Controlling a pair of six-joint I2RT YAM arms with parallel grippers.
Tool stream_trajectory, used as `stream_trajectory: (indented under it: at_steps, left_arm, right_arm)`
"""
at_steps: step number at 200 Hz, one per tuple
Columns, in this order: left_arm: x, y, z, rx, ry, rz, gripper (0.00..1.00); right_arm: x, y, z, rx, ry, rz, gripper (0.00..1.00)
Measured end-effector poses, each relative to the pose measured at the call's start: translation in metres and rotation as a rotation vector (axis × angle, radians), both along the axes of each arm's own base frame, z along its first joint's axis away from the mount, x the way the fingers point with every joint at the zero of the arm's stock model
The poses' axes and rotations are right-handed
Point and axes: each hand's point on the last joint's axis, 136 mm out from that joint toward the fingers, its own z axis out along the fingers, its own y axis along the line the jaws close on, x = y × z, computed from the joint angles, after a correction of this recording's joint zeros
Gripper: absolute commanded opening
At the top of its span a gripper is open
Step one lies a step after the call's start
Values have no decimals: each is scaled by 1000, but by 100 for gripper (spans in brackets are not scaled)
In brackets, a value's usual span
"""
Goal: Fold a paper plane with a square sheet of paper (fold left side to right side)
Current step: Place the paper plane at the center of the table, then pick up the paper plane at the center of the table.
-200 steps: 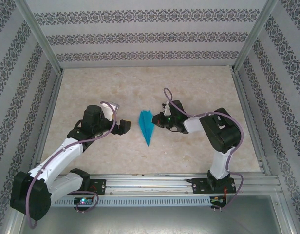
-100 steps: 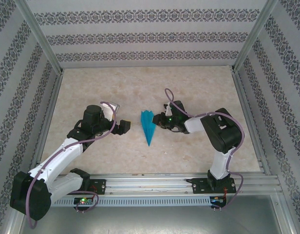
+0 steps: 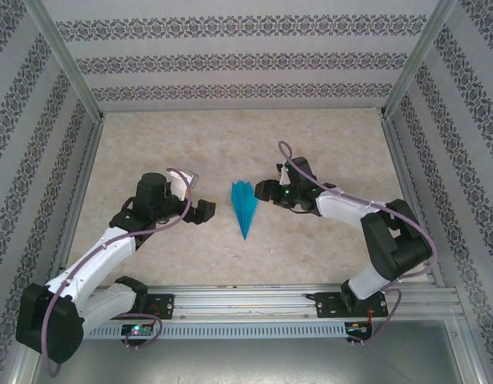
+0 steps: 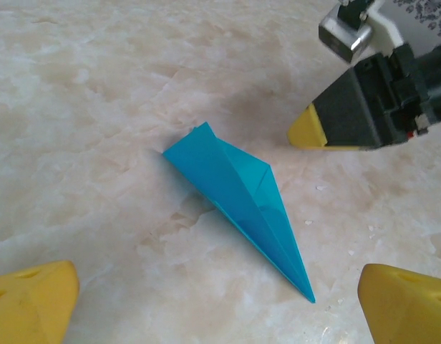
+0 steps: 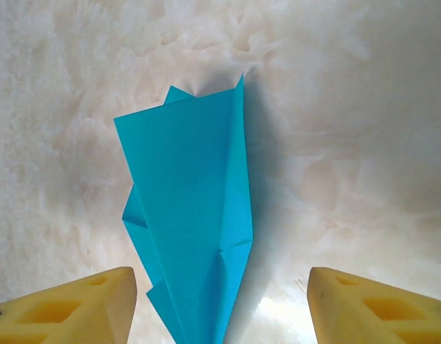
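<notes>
The square sheet of paper lies folded into a narrow teal-blue paper plane point(image 3: 245, 208) on the marble table, its point toward the near edge. In the left wrist view the paper plane point(image 4: 235, 201) rests flat, beyond and between the spread yellow fingertips point(image 4: 34, 301) of my left gripper point(image 4: 219, 304). That left gripper point(image 3: 208, 211) stands open just left of the plane, not touching it. My right gripper point(image 3: 265, 190) is open just right of the plane's wide end. In the right wrist view the plane point(image 5: 192, 215) runs between the right gripper's point(image 5: 224, 304) parted fingertips point(image 5: 378, 304), with a gap on each side.
The marble tabletop point(image 3: 310, 248) is walled by patterned panels on three sides, with metal posts at the corners. A rail point(image 3: 254, 300) carrying both arm bases runs along the near edge. The right gripper's dark finger with a yellow tip point(image 4: 335, 122) shows in the left wrist view.
My right gripper has opened off the plane's wide end and drawn slightly right, its elbow swinging out to the right. The plane stays on the table. The left arm has barely moved.
</notes>
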Motion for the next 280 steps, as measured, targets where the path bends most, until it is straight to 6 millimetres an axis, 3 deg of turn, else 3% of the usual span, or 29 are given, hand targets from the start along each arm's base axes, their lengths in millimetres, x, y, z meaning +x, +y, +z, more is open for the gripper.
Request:
stream_trajectory:
  at_steps: [41,83,110,195,280]
  left_arm:
    - [-9,5,-6,57,7,-25,100]
    - [-12,10,-9,109,6,-29,100]
    - [-13,11,-7,113,-3,-30,100]
    - [-13,11,-7,113,-3,-30,100]
    - [-13,11,-7,113,-3,-30,100]
  right_arm:
    - [-28,18,9,-104,61,83,68]
    - [-53,46,-7,-189,137,176,77]
    - [-49,58,-17,-235,153,198,76]
    - [-30,65,-39,-319,175,197,69]
    - [-25,61,-51,-375,194,191,44]
